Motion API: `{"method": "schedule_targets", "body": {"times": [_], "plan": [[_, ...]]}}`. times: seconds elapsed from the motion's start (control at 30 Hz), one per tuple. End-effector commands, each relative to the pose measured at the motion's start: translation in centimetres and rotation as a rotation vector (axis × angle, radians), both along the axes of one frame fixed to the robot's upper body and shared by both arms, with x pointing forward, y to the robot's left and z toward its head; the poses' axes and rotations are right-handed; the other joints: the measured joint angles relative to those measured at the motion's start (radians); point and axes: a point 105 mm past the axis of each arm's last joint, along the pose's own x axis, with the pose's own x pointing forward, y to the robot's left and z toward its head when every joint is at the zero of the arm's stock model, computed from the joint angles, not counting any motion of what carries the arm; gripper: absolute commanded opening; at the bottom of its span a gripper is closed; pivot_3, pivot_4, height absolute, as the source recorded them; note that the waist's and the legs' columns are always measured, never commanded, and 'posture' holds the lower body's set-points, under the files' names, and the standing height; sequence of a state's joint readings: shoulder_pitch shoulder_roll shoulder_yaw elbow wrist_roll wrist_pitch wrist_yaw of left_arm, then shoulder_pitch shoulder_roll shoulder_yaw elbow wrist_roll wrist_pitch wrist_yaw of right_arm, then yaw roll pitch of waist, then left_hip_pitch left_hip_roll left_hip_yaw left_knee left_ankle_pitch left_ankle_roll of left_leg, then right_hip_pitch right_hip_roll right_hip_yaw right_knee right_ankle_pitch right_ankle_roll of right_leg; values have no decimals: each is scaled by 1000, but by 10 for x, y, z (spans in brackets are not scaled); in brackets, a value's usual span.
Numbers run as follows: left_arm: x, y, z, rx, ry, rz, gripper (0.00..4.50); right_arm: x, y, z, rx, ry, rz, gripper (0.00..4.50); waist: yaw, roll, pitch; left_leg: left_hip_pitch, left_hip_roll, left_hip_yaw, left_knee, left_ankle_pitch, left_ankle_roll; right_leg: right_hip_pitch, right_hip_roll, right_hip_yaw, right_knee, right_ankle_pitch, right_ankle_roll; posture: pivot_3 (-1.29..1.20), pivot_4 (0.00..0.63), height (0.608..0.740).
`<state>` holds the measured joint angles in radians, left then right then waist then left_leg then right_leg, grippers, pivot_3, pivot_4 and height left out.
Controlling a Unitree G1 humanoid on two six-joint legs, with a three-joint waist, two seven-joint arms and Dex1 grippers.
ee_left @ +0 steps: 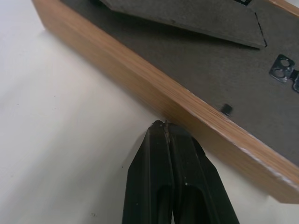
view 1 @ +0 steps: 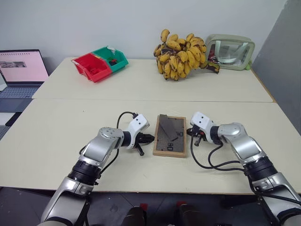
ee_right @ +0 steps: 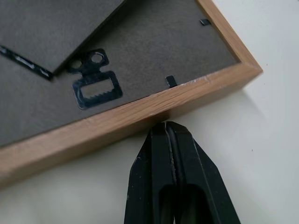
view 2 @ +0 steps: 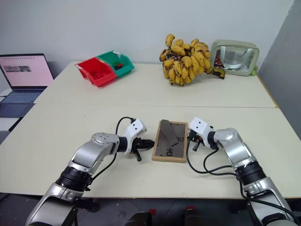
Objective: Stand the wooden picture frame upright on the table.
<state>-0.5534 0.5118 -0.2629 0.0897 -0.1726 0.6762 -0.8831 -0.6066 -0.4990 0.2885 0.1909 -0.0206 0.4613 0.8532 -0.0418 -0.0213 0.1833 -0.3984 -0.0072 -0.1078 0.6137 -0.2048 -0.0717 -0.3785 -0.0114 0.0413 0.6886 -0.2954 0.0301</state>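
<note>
The wooden picture frame [ee_right: 140, 114] has a light, satin-smooth wood rim with visible grain, slightly scuffed pale along one edge. Its back [ee_right: 154, 51] is matt grey-brown fibreboard carrying a dark metal sawtooth hanger [ee_right: 96, 86]. The tabletop [ee_left: 70, 154] looks smooth, matt and pale. The end effector fingers [ee_right: 175, 177] are glossy black plastic.
</note>
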Motion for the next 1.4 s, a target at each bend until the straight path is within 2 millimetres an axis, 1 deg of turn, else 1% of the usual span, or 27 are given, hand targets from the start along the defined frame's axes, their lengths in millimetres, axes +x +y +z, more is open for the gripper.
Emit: {"method": "schedule_targets", "body": {"times": [0.03,0.17,0.27,0.43,0.53,0.67,0.83,0.9,0.97,1.03,1.13,1.27,1.4], "plan": [[-6,7,-2,16,14,23,0,-4,31,17,53,-51,85,33,-8,0,0,0,0,0,0,0,0,0,0,0,0,0,0,0,150,740],[-8,21,-2,41,16,82,0,-8,50,15,70,-46,126,33,-22,0,0,0,0,0,0,0,0,-1,3,0,1,0,0,0,150,740],[-13,31,-7,59,41,125,0,-11,60,14,80,-41,144,33,-27,0,0,1,1,1,-1,0,0,-1,5,1,1,0,0,0,150,740],[-17,52,-16,113,73,197,0,-15,69,12,81,-33,164,33,-34,0,0,1,1,0,-1,0,0,-2,7,1,2,0,0,0,150,740],[-17,65,-19,135,96,245,0,-13,68,12,75,-34,161,33,-34,0,0,1,1,0,-1,0,0,-2,7,1,2,0,0,0,150,740],[-21,79,-24,156,135,278,0,-9,61,13,62,-39,144,33,-40,0,0,2,1,1,-1,0,0,-1,7,1,3,0,0,0,150,740],[-39,103,-28,187,184,313,0,-7,51,13,58,-39,114,33,-49,0,0,4,3,2,-2,0,0,-1,7,3,3,0,-1,0,150,740],[-45,109,-28,188,191,328,0,-8,48,12,58,-38,106,33,-49,0,0,6,4,3,-4,0,0,-1,7,4,3,-1,-1,0,150,740],[-48,110,-27,189,185,338,0,-11,45,9,64,-27,99,33,-48,0,0,6,5,2,-4,0,0,-1,7,4,4,-2,-3,0,150,740],[-48,103,-24,167,176,336,0,-17,40,7,74,-4,96,33,-46,0,0,6,5,2,-4,0,0,-1,7,3,5,-3,-3,0,150,740],[-38,94,-17,130,141,347,0,-26,36,3,80,20,106,33,-42,1,0,6,4,1,-4,0,0,-1,7,3,5,-3,-3,0,150,740],[-17,89,-13,120,100,373,0,-26,50,10,157,36,93,33,-32,1,0,6,2,1,-4,0,0,0,7,2,6,-4,-2,0,150,740],[-4,83,-12,125,76,359,0,-24,60,13,174,26,90,33,-15,1,0,6,1,1,-3,0,0,0,7,1,7,-4,-1,0,150,740]]}}
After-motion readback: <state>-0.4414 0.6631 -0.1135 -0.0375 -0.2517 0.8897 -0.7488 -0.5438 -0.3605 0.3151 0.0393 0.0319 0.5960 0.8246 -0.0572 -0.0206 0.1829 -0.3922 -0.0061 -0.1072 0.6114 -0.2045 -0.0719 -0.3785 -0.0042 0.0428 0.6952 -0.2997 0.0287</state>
